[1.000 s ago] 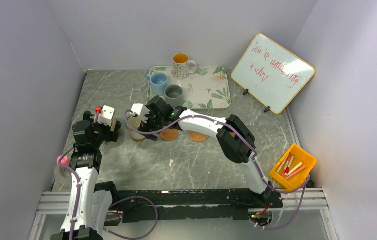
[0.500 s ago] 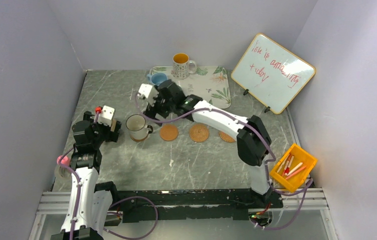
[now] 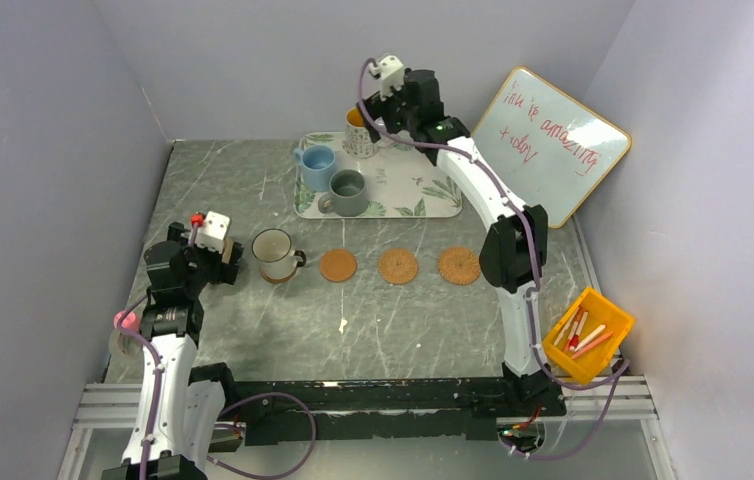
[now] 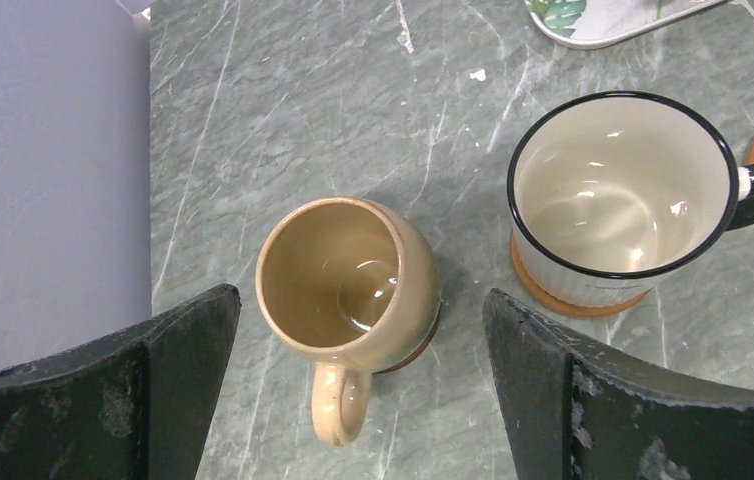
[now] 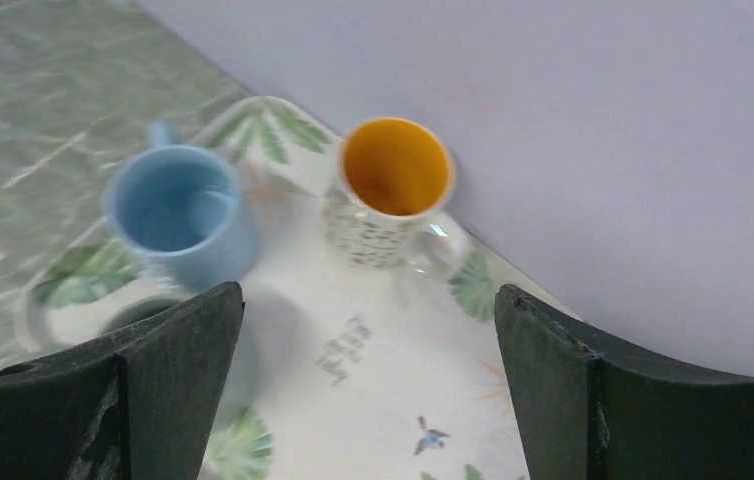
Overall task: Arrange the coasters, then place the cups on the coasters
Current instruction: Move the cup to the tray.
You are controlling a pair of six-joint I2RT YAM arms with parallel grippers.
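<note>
The right gripper [image 5: 365,295] is hovering over the far end of the leaf-print tray [image 5: 353,350], its fingers spread wide and gripping nothing. Ahead of it the patterned white mug with the orange inside [image 5: 393,190] is standing at the tray's back edge by the wall; its small dark print is too blurred to read. The light blue mug [image 5: 178,215] is sitting just beside it on the tray, and the grey-green mug [image 3: 348,190] is standing nearer the tray's front edge. The left gripper [image 4: 358,292] is hanging above the tan mug [image 4: 348,280], fingers wide on either side and not touching it. That mug is resting on a dark coaster [image 4: 415,352], handle pointing back toward the wrist. Next to it the white mug with the dark rim [image 4: 618,190] is sitting on a brown coaster [image 4: 573,300]. To its right three bare woven coasters [image 3: 398,266] are lying in a row on the marbled grey table [image 3: 253,180]. A whiteboard [image 3: 545,145] is leaning at the far right with red handwriting; one word looks like "amazing", the rest is not legible. A yellow bin [image 3: 608,312] of markers is sitting at the right edge.
</note>
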